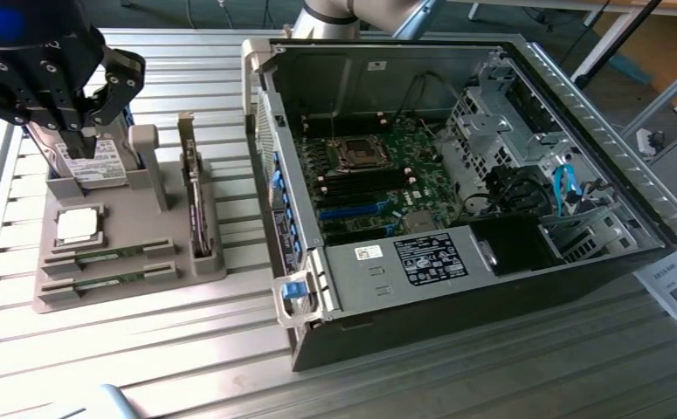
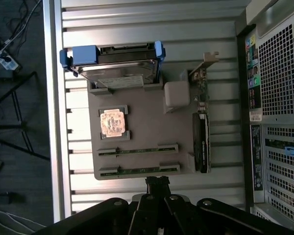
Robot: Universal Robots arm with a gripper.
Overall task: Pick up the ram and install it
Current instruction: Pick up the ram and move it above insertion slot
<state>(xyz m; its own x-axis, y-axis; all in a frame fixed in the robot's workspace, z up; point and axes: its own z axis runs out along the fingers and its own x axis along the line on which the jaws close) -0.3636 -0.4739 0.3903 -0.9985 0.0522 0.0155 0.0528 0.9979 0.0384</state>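
1. While the ram [image 2: 137, 151] lies flat in a groove of the grey holder [image 2: 152, 127], nothing is gripped. The gripper [image 2: 158, 182] is clenched on itself, with no part seen between its fingers.
2. A second ram stick [image 2: 139, 170] is seated in the parallel groove just beside it, at the holder's edge farthest from the hard drive [image 2: 117, 68].
3. Both sticks are pinned by blocks at their ends only. The middle span is left bare, judged so that position is fixed and a pinch from above is possible.
4. The processor chip [image 2: 111, 121] is bedded in a pocket of the holder, between the hard drive and the ram grooves. Not the target.
5. The gripper is held high over the holder, apart from everything on it. This is judged a survey pose, so the whole holder can be seen by the wrist camera.
6. The computer case [image 1: 431, 319] is laid on its side just beside the holder with the cover off, so the motherboard [image 1: 408, 153] is faced upward and can be reached from above.
7. The task is judged at its start: both grooves are filled and no stick is lifted.
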